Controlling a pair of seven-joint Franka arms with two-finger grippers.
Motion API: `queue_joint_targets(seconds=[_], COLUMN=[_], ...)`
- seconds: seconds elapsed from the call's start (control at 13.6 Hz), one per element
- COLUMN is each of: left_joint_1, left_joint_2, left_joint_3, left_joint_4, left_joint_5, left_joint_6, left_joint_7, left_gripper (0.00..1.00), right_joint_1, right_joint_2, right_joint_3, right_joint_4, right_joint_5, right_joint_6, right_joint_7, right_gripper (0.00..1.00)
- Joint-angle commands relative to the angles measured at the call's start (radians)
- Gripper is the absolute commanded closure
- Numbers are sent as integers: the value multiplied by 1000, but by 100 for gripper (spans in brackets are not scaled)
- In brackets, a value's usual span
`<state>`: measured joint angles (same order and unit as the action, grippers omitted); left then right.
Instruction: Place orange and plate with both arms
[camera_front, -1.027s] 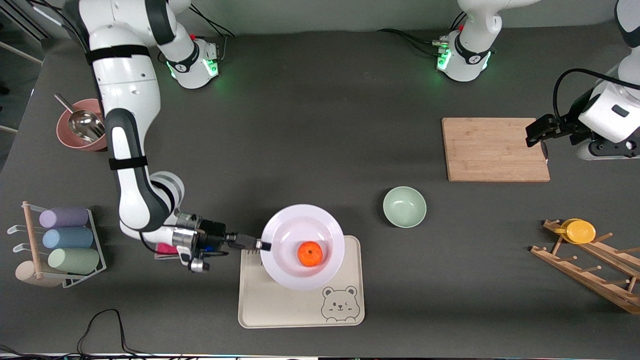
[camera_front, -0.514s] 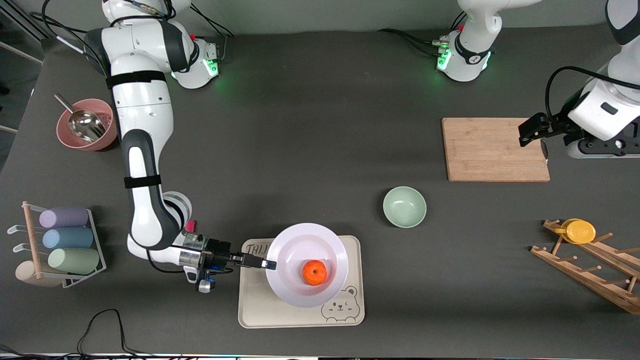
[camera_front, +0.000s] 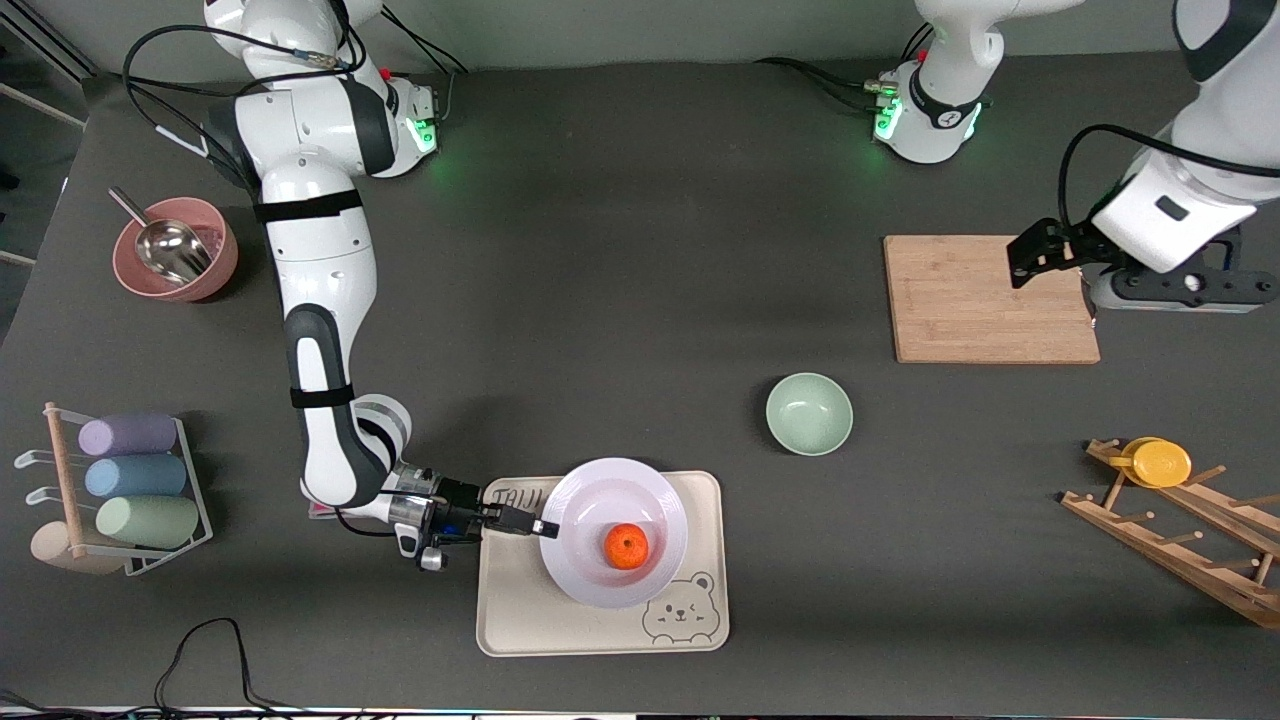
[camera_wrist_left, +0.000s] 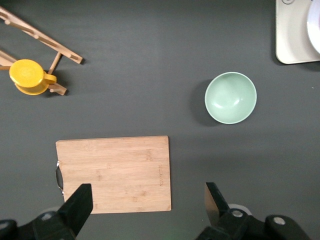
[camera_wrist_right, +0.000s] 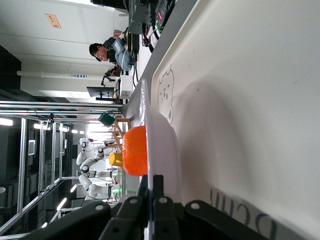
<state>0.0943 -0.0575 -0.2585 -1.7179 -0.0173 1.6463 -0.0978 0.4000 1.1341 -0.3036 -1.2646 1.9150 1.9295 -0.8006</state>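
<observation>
The pale plate (camera_front: 600, 495) is over the cream bear-printed tray (camera_front: 530, 610), with the orange (camera_front: 626, 546) in its shallow centre. My right gripper (camera_front: 540, 527) is shut on the plate's rim at the edge toward the right arm's end of the table. The right wrist view shows the fingers (camera_wrist_right: 159, 186) pinching the thin rim of the plate (camera_wrist_right: 165, 145). The orange (camera_wrist_right: 135, 150) sits just past them, above the tray (camera_wrist_right: 250, 100). Whether the plate touches the tray I cannot tell. My left gripper (camera_front: 1035, 255) hangs open and empty over the wooden cutting board (camera_wrist_left: 115, 172).
A mint-green bowl (camera_front: 809, 413) stands between the tray and the cutting board (camera_front: 985, 298). A wooden rack with a yellow cup (camera_front: 1160, 462) is at the left arm's end. A pink bowl with a metal scoop (camera_front: 170, 250) and a rack of pastel cups (camera_front: 130, 475) are at the right arm's end.
My right gripper has brought the plate and orange toward the front camera and lower, fully over the tray. My left gripper has drifted slightly further in over the cutting board.
</observation>
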Motion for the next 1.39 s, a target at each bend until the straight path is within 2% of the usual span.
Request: queue_joint_targets(seconds=[0.0, 0.51, 0.59, 0.73, 1.25, 1.32], left_joint_1=[-5, -2, -1, 2, 2, 2], left_joint_2=[-21, -18, -18, -16, -16, -16], left_joint_3=[1, 4, 4, 4, 4, 4], left_joint_4=[-2, -2, -2, -2, -2, -2], left_joint_5=[7, 3, 3, 3, 3, 2], left_joint_6=[1, 0, -2, -2, 0, 0], left_joint_7=[-3, -5, -5, -5, -5, -5], left_gripper=[0, 0, 0, 0, 0, 0], right_joint_1=[3, 8, 8, 8, 2, 0], right_joint_2=[25, 33, 32, 32, 16, 16], right_joint_3=[4, 4, 4, 4, -3, -3], right_joint_4=[36, 34, 34, 34, 34, 34], right_joint_5=[29, 36, 36, 36, 3, -13], right_joint_6=[23, 23, 23, 23, 23, 23], right_joint_7=[-35, -48, -48, -48, -17, -16], right_gripper=[100, 100, 86, 77, 74, 66])
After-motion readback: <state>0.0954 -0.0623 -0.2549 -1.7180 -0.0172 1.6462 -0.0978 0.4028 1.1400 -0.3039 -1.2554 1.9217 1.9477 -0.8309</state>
